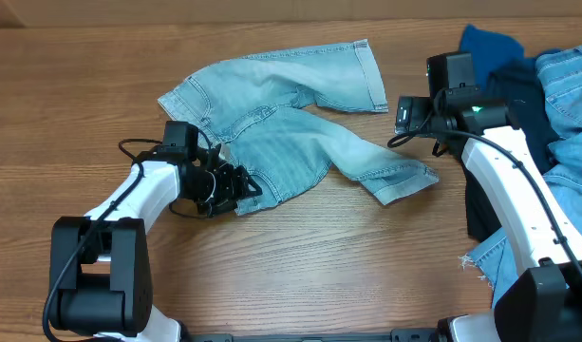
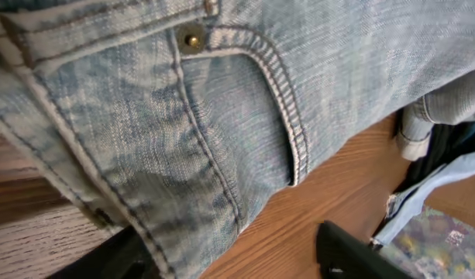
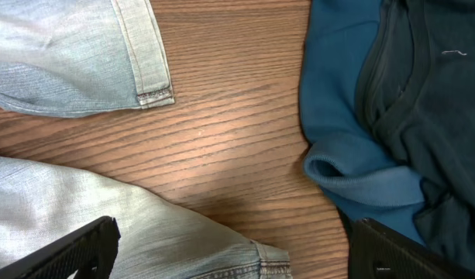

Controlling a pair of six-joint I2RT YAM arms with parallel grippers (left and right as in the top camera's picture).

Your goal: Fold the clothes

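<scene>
Wood table (image 1: 319,275), pale denim jeans (image 1: 291,142) sprawled; we see left gripper (image 1: 231,186) spread wide at jeans edge, right gripper (image 3: 233,226) spread too; rivet stamp (image 2: 193,36) unreadable.

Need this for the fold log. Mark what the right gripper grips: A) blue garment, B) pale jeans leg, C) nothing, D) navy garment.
C: the right gripper hangs open above the table, its fingers wide apart, clamping neither the pale jeans nor the blue garment.

Jeans (image 1: 291,133) on table (image 1: 319,266), pile (image 1: 556,95) at right
</scene>
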